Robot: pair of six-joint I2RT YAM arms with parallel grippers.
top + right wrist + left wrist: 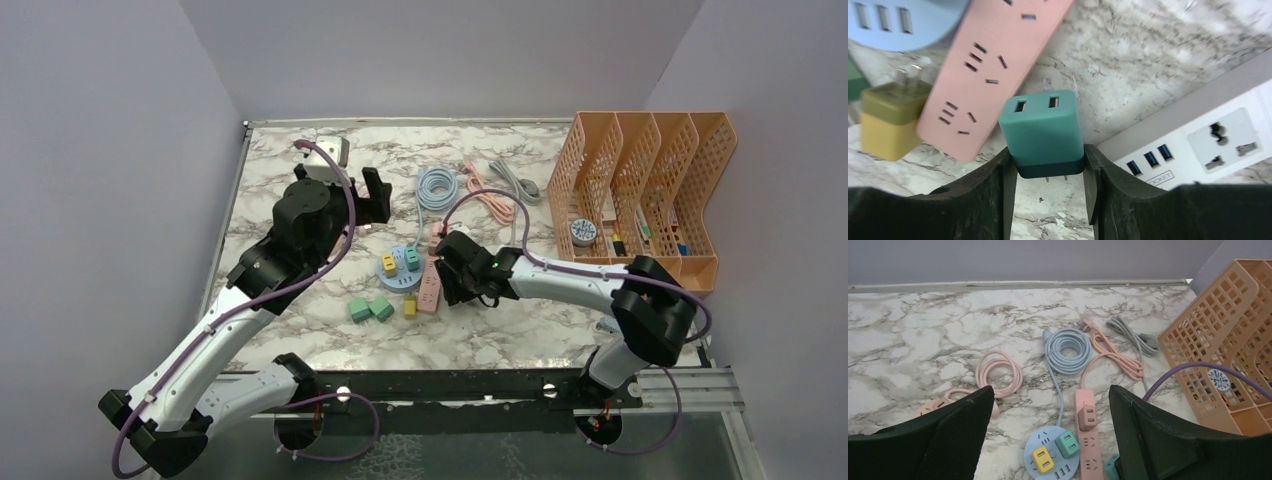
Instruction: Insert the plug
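setting: a robotics test cell in a lab. indicators: plain lavender walls point(100, 150) enclose the tabletop point(480, 345) on three sides, like a booth. the left arm point(230, 330) and the right arm point(570, 280) are bolted to a black metal rail point(450, 385) at its near edge. the marble-pattern surface carries a staged set of items: a pink power strip point(430, 285), coiled cables point(438, 187) and an orange file rack point(690, 150).

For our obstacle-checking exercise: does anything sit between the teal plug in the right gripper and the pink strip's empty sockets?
Nothing visible does. The right gripper holds the teal plug beside the pink strip; the yellow plug lies on the strip's other side.
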